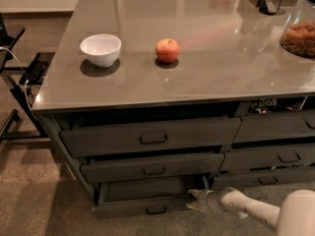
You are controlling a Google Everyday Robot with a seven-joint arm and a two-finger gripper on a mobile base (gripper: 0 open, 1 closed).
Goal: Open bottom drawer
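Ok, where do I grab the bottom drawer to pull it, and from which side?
Grip the small loop handle at the centre of the bottom drawer's front, coming in level from the front: it is the only part standing proud of the flat panel. The gripper sits at the drawer's right end, off the handle.
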